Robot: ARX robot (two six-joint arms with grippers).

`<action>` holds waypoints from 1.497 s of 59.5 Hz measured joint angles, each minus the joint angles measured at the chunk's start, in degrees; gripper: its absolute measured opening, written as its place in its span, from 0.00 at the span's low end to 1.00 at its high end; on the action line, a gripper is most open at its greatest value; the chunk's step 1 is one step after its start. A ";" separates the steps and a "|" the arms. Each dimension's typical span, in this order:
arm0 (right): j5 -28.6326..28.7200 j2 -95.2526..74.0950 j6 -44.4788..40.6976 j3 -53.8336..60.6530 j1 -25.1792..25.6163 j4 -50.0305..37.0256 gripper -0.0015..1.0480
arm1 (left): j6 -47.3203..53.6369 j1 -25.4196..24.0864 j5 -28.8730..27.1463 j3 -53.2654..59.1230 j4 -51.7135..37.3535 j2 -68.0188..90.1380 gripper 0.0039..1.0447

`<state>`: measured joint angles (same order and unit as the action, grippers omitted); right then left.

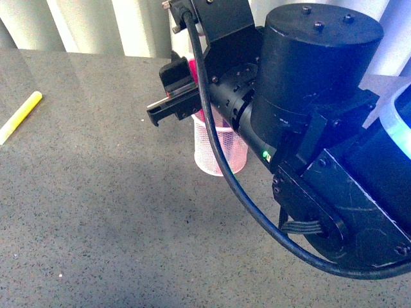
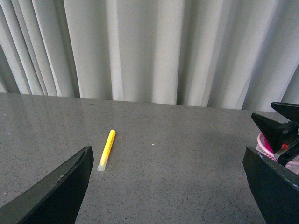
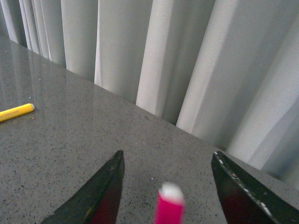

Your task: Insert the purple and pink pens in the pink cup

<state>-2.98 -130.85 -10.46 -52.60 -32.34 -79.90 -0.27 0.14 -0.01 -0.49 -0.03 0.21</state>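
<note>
The pink cup (image 1: 221, 151) stands upright on the grey speckled tabletop (image 1: 115, 212), towards the far side and a little right of the middle in the front view. Most of its rim is hidden there by the right arm (image 1: 302, 96), which reaches across in front of it. Only the mesh wall and base show clearly. In the left wrist view a small part of the cup (image 2: 266, 144) shows at the edge, behind the black tips of the right arm's pincer.

The pink pen (image 3: 169, 205) stands upright, its pale cap uppermost and blurred, in the gap between the right pincer's fingers (image 3: 100, 196). The right pincer (image 1: 176, 96) sits directly over the cup, its jaws about half open with the pen touching neither side. A strip of magenta (image 1: 191, 69) shows beside the pincer in the front view. Whether the pen's lower end rests inside the cup cannot be told. A bit of the purple pen can be made out in the cup, beside the right arm.

The left pincer (image 2: 168, 186) is spread wide, with nothing between its fingers, and faces the tabletop and the curtain (image 2: 154, 46).

A yellow marker (image 1: 20, 116) lies flat on the tabletop at the far left, well apart from the cup.
</note>
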 joint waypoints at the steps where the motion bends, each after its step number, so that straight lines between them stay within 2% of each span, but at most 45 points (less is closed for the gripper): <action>1: -0.02 0.00 0.02 0.35 0.07 0.00 0.64 | 0.00 0.00 -0.02 0.00 0.00 0.00 0.94; 12: -1.77 0.42 0.87 3.08 0.94 0.02 0.95 | 0.00 0.00 -0.02 0.00 0.00 0.00 0.94; 18: -9.16 11.47 5.64 11.67 4.74 7.04 0.93 | 0.00 0.00 -0.17 0.00 0.00 0.02 0.94; 29: -8.26 35.28 18.56 19.80 10.73 29.03 0.93 | 0.00 0.00 -0.11 0.00 0.00 -0.02 0.94; 42: -7.89 39.01 21.49 20.96 11.08 31.01 0.93 | 0.00 0.00 -0.13 0.00 0.00 -0.02 0.94; 43: -8.74 38.82 21.05 21.09 10.97 30.34 0.93 | 0.00 0.00 -0.11 0.00 0.00 -0.02 0.94; 46: -14.82 37.73 16.63 24.30 11.17 19.58 0.82 | 0.00 0.00 -0.07 0.00 0.00 -0.02 0.94; 51: -14.82 39.39 13.25 29.40 13.18 13.14 0.68 | 0.00 0.00 -0.04 0.00 0.00 -0.02 0.94; 74: -6.84 58.27 10.64 43.67 21.73 17.33 0.03 | 0.00 0.00 -0.04 0.00 0.00 -0.02 0.94; 89: -3.58 70.27 10.47 48.30 25.42 24.61 0.03 | 0.00 0.00 -0.02 0.00 0.00 -0.02 0.94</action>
<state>-6.57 -60.58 0.01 -4.29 -6.92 -55.29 -0.27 0.14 -0.03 -0.49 -0.03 0.19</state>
